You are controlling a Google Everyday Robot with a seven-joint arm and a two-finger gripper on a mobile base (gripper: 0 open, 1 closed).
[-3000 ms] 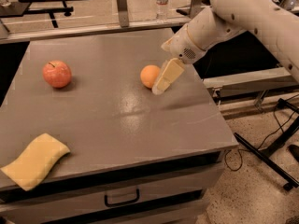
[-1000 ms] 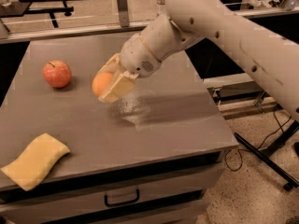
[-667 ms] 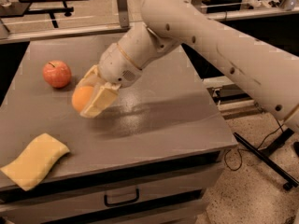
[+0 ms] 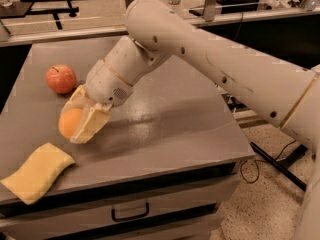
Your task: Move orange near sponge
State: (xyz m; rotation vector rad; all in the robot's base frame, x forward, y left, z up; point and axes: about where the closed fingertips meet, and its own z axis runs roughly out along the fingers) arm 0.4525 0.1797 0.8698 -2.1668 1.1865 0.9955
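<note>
The orange is a small smooth round fruit held between the cream pads of my gripper, low over the grey table at its left front. The gripper is shut on the orange. One finger covers the orange's right side. The pale-yellow sponge lies flat at the table's front left corner, a short way below and left of the orange, apart from it.
A reddish apple with a stem sits on the table behind the gripper. My arm reaches across the table from the right. A drawer with a handle is under the tabletop. Cables lie on the floor at right.
My gripper has carried the orange from the table's middle right across to the left front, ending close above the sponge. The apple and sponge have not moved.
</note>
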